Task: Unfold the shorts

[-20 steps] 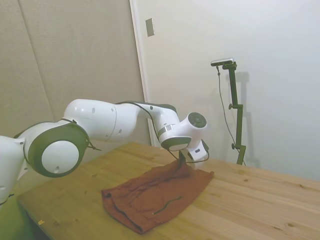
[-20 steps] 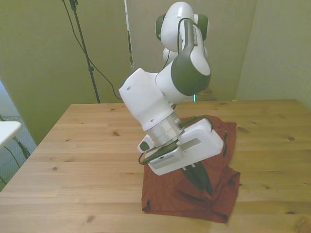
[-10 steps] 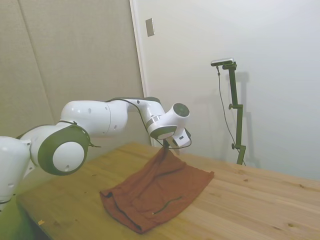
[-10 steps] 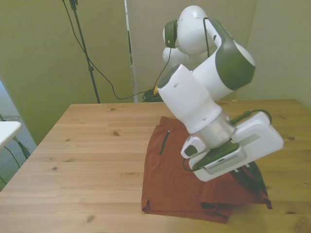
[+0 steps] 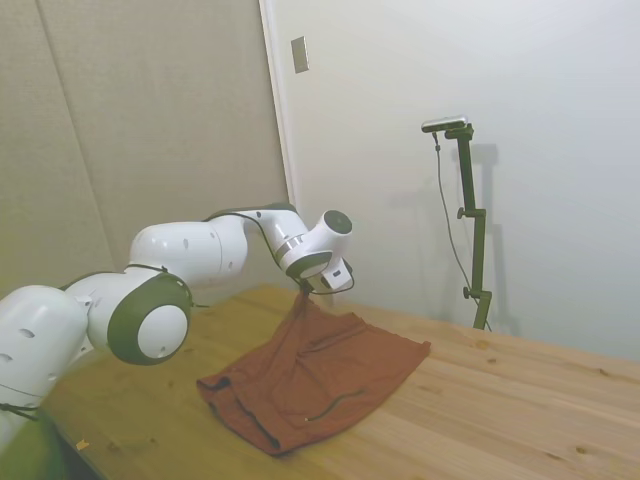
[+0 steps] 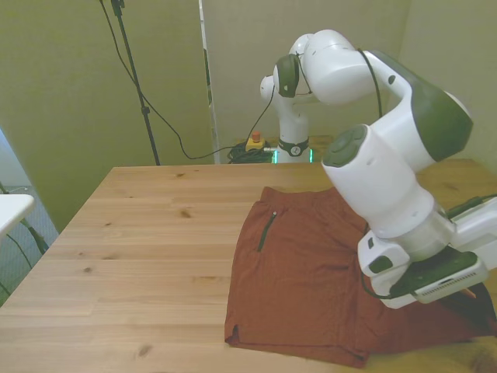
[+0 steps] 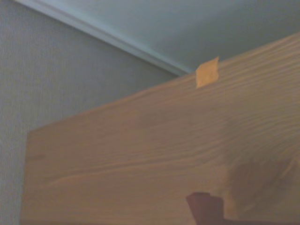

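The counter (image 5: 520,400) is bare wood, with the rust-brown shorts (image 6: 311,280) spread over its middle toward the front view's right. A dark zip or pocket slit (image 6: 267,231) runs along the cloth near its far edge in the front view.

The white arm (image 6: 388,148) crosses above the shorts and its wrist housing blocks the near right corner of the cloth in the front view. In the side view the claw (image 5: 305,290) sits at the peak of a raised fold; the fabric hangs from it in a tent down to the counter, so it appears closed on the shorts, though the fingers themselves are too small to make out clearly.

Behind the far edge of the counter stands a small yellow box with a red button (image 6: 254,141) among dark cables.

The wrist view shows blurred wood grain, a small tan tape patch (image 7: 207,72) and a sliver of the rust cloth. No legible writing or labels.
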`<state>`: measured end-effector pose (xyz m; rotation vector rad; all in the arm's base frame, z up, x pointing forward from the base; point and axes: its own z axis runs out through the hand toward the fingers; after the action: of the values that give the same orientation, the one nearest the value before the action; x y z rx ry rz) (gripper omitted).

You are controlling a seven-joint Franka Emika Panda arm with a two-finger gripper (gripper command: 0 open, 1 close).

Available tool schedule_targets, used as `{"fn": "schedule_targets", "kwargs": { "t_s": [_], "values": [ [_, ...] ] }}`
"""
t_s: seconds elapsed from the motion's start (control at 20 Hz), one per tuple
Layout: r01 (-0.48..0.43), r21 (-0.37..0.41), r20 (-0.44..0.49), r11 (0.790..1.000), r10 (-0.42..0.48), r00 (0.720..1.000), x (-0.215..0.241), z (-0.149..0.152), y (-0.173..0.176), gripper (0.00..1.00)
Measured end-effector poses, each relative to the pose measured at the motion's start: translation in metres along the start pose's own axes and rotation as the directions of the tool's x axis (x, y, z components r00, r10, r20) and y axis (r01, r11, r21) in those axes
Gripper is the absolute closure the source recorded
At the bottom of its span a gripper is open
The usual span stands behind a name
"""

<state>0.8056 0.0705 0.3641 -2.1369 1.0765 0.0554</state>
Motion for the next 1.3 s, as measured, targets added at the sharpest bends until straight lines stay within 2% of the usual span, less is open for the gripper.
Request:
{"fn": "schedule_targets", "kwargs": {
  "t_s": [0.25,0.5,0.65,0.85,1.05,1.3],
  "values": [
    [0.063,-0.052,0.052,0.997,-0.060,0.997,-0.024,0.019,-0.006,0.00],
    [0.086,-0.045,0.050,0.995,-0.083,0.995,-0.028,0.012,-0.012,0.00],
    [0.093,-0.047,0.017,0.995,-0.093,0.996,-0.024,-0.002,-0.015,0.00],
    [0.098,-0.125,-0.145,0.987,-0.116,0.983,-0.014,-0.036,-0.011,0.00],
    [0.047,-0.227,-0.306,0.973,-0.117,0.945,-0.017,-0.073,0.001,0.00],
    [-0.039,-0.379,-0.464,0.925,-0.153,0.873,-0.071,-0.098,0.008,0.00]
  ]
}}
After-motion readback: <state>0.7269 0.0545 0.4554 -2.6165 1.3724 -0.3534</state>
